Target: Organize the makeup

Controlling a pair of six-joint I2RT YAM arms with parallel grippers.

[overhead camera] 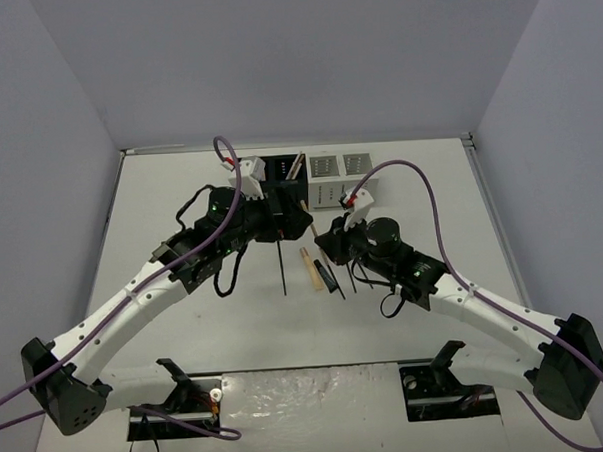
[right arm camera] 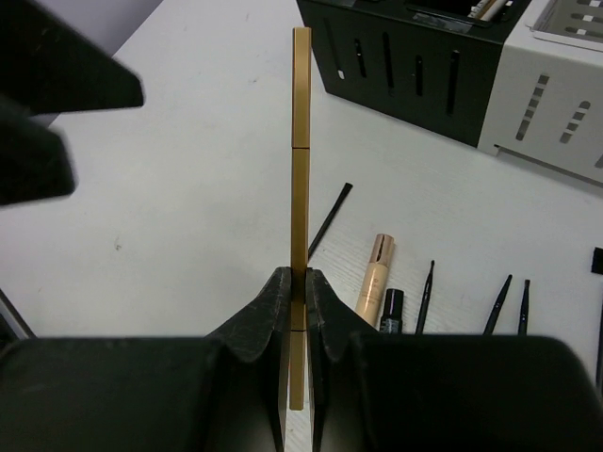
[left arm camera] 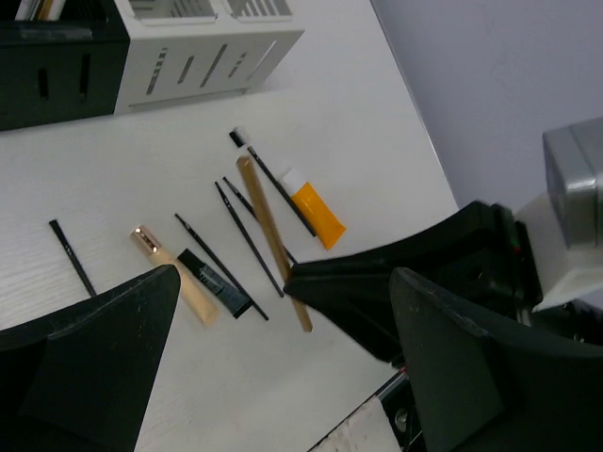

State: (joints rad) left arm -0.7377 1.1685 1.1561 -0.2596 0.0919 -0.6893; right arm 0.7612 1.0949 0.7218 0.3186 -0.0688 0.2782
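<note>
My right gripper (right arm camera: 298, 275) is shut on a long tan pencil (right arm camera: 301, 141), which sticks out ahead of the fingers towards the black organizer (right arm camera: 415, 56). In the top view this gripper (overhead camera: 332, 237) sits mid-table beside the loose makeup. Still on the table are a beige tube with a rose-gold cap (left arm camera: 174, 278), a small black tube (left arm camera: 215, 282), a flat orange tube (left arm camera: 316, 212) and several thin black pencils (left arm camera: 247, 237). My left gripper (left arm camera: 283, 282) hangs open above these items, holding nothing, and in the top view it (overhead camera: 284, 225) is just in front of the black organizer.
The black organizer (overhead camera: 279, 172) and the white slotted organizer (overhead camera: 342, 179) stand side by side at the back centre. The black one holds a few upright sticks. One black pencil (overhead camera: 282, 270) lies apart on the left. Both arms crowd the middle of the table.
</note>
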